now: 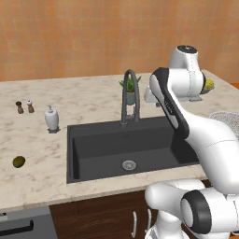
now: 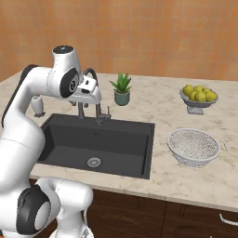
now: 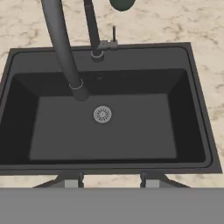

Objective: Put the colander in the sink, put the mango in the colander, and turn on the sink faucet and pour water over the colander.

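Sink empty, I have nothing gripped yet.
My gripper (image 3: 105, 181) hovers over the sink (image 3: 199, 113), fingers apart; colander (image 2: 193, 147) waits at the counter's right edge.

I can't read any lettering, label, brand or number anywhere from here (the soap dispenser (image 1: 52, 118) and the sink faucet (image 1: 130, 95) look blank, and the small lettering on the robot's own casing is too small to read).

Soap btl (image 1: 52, 119), plant (image 2: 122, 89), fruit bowl (image 2: 199, 97) on counter (image 2: 162, 111)
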Robot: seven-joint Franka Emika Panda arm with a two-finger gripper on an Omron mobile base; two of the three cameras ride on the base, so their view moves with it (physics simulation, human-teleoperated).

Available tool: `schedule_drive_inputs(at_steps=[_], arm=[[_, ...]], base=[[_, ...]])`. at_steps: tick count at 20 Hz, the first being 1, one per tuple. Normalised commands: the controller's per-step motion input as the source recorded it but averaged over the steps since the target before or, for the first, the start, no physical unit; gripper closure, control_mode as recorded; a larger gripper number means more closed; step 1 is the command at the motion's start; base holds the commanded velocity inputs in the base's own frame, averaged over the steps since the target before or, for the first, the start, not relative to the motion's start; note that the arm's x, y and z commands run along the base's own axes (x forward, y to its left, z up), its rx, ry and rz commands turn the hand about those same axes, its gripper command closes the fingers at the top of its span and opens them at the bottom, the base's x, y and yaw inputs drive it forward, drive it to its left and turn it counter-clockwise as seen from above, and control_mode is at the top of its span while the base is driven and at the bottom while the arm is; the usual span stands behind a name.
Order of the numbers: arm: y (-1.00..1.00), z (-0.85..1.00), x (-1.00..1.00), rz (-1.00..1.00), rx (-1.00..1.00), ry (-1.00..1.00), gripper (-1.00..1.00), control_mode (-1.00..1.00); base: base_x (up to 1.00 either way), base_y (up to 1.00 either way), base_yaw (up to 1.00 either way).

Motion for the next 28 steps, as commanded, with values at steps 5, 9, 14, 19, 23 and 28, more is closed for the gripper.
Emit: schedule_drive_inputs(at_steps=[5,9,14,19,23,28], arm=[[-0.05,-0.05,-0.25,0.0,0.0,-0.03,-1.0,-1.0],[-0.36,-0.09,-0.42,-0.01,0.0,-0.01,-1.0,-1.0],[-0.52,-0.05,-0.43,0.0,0.0,0.0,-1.0,-1.0],[-0.47,-0.04,-0.28,0.0,0.0,0.0,-1.0,-1.0],[-0.39,-0.07,-0.23,0.0,-0.01,0.0,-1.0,-1.0],[-0.32,-0.1,-0.21,0.0,-0.05,0.0,-1.0,-1.0]], base=[[0.0,0.0,0.0],[0.0,0.0,0.0],[0.0,0.0,0.0],[0.0,0.0,0.0],[0.0,0.0,0.0],[0.0,0.0,0.0]])
